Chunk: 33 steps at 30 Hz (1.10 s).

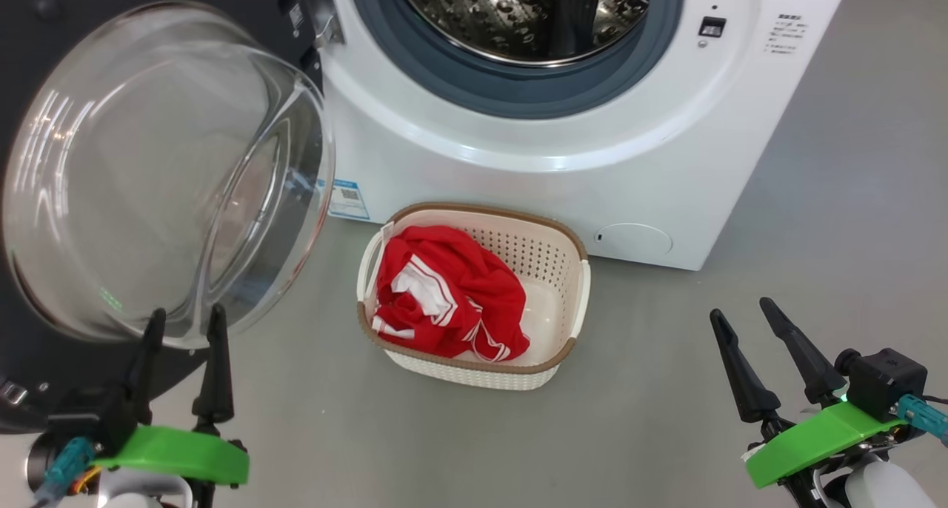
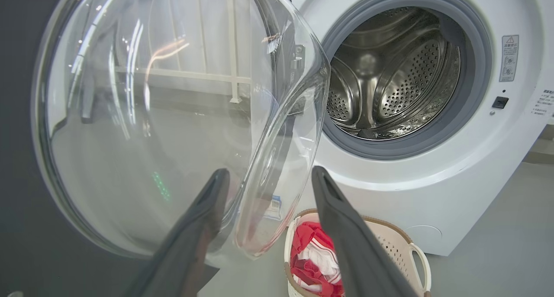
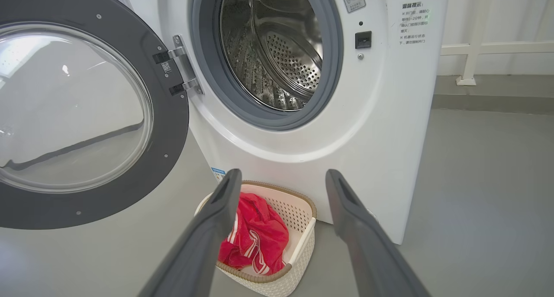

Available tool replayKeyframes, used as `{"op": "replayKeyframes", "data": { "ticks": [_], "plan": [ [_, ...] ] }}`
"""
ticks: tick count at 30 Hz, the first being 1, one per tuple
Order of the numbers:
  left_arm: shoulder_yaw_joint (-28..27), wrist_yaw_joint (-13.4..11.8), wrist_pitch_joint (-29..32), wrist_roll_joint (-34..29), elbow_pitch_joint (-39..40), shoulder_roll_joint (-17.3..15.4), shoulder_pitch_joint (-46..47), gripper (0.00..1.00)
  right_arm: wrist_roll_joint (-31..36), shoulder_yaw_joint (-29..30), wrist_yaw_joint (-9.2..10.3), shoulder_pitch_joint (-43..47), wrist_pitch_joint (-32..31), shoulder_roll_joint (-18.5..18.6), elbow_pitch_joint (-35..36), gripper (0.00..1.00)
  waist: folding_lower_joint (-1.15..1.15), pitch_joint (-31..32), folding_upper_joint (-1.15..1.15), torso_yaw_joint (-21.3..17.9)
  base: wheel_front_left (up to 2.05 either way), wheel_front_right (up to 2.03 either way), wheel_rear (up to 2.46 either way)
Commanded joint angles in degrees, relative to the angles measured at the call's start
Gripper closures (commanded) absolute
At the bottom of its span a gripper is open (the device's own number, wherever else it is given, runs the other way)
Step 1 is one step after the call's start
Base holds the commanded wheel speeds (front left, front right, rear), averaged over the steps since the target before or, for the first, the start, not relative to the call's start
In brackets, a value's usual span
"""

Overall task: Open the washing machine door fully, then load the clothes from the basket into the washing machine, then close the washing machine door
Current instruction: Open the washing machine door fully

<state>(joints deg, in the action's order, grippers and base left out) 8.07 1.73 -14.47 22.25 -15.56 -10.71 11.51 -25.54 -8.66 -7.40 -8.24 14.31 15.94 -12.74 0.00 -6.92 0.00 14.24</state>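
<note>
The washing machine (image 1: 563, 175) stands with its steel drum (image 1: 526, 15) exposed. The washing machine door (image 1: 159, 171) hangs swung out to the left, its clear glass bowl bulging toward me. On the floor before the machine sits the basket (image 1: 574, 301) with the red clothes (image 1: 444, 293) heaped in its left half. My left gripper (image 1: 185, 319) is open just below the glass bowl, fingertips at its lower edge, nothing between them. My right gripper (image 1: 740, 312) is open low at the right, well apart from the basket. The wrist views show the door (image 2: 151, 124), (image 3: 82, 115) and the clothes (image 2: 314, 256), (image 3: 255, 238).
Grey floor (image 1: 666, 389) spreads around the basket and to the machine's right. A white railing (image 3: 476, 50) stands behind the machine at the right. A blue label sticker (image 1: 348, 199) sits low on the machine's front beside the door.
</note>
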Motion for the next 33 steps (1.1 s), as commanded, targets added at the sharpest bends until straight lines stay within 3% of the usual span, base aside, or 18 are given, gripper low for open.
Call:
{"op": "replayKeyframes", "data": {
  "ticks": [1,15,33],
  "plan": [
    [-2.0,-0.4,-0.5,-0.8,1.9,-1.4,0.1,0.0,-0.6,-1.4,-0.09,-0.3,0.7,0.7,1.3,0.0,0.0,0.8,0.0,-1.0,0.0,0.0,0.0],
    [-0.1,-0.9,-0.5,-1.4,6.9,0.5,-3.6,0.0,-0.6,-2.1,-0.09,0.1,0.7,1.1,1.6,0.0,0.0,2.7,0.0,-6.4,0.0,0.0,0.0],
    [-2.3,-0.7,-0.5,-4.8,8.1,2.7,-5.0,0.0,-0.1,-1.3,-0.09,-0.8,0.7,1.7,2.9,0.0,0.0,2.4,0.0,-12.8,0.0,0.0,0.0]
  ]
}}
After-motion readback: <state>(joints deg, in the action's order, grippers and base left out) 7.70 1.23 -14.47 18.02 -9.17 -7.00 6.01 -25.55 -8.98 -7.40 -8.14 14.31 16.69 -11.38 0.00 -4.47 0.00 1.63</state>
